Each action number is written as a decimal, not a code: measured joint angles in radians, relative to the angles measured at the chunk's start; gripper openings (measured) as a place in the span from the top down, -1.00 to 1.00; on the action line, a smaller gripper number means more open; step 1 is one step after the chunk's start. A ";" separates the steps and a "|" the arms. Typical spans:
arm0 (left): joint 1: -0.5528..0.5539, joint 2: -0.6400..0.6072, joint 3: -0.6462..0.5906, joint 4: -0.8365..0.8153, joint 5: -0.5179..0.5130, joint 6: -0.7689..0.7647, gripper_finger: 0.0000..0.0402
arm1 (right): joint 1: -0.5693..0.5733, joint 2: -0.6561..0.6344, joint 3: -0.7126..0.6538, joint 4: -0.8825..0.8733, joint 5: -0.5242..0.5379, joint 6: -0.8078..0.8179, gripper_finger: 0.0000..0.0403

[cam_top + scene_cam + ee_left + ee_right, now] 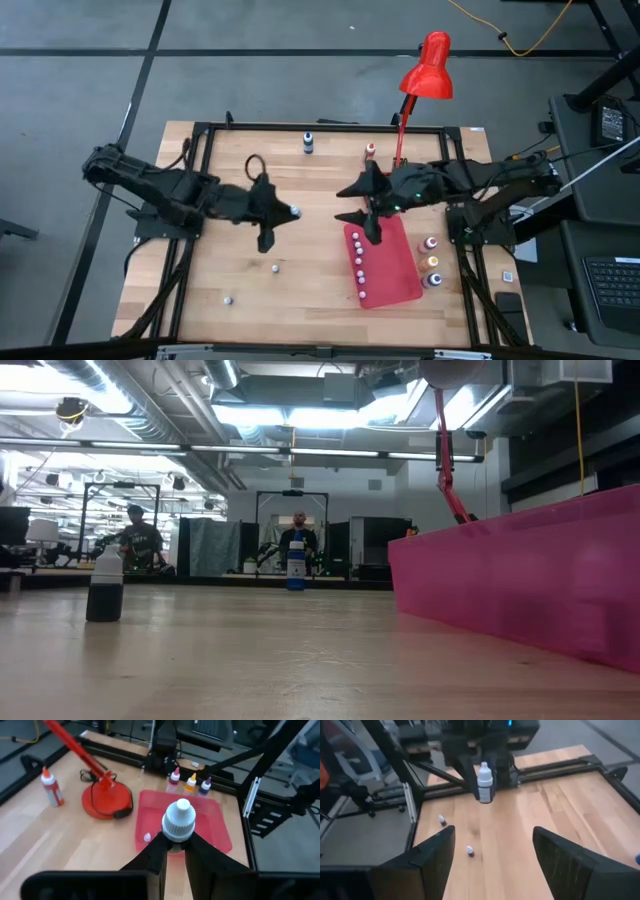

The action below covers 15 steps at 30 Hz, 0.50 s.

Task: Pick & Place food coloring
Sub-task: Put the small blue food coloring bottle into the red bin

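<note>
My left gripper [288, 211] hangs above the table's middle, shut on a food coloring bottle [178, 821] with a white ribbed cap and a dark lower body [486, 795]. My right gripper [345, 204] faces it from the right, above the far-left corner of the red mat [395, 265]. It is open [495, 860] with nothing between its fingers. Several tiny bottles [358, 270] stand in a row along the mat's left edge. Two more tiny ones [275, 267] [228, 299] stand on the bare wood. My left gripper pinches the bottle between its two fingers [155, 855], just under the white cap [176, 837]; the fingers hide the body there. They come from the table's left, slanting a little downward. The bottle stands upright in the hold, cap up, lifted clear of the table.
A red desk lamp [428, 65] rises at the far right, its round base [106, 800] beside the mat. Three coloured bottles [432, 262] stand right of the mat. A blue one [308, 143] and a red one [370, 150] stand near the far edge. A black frame [200, 140] rims the table.
</note>
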 joint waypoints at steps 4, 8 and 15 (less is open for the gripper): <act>0.059 0.058 0.076 -0.044 0.084 0.060 0.77 | -0.016 0.074 0.099 -0.066 -0.023 -0.007 -0.33; 0.094 0.119 0.136 -0.072 0.149 0.100 0.77 | -0.023 0.149 0.210 -0.128 -0.055 -0.023 -0.33; 0.106 0.215 0.209 -0.070 0.213 0.142 0.77 | -0.045 0.273 0.352 -0.242 -0.133 -0.042 -0.33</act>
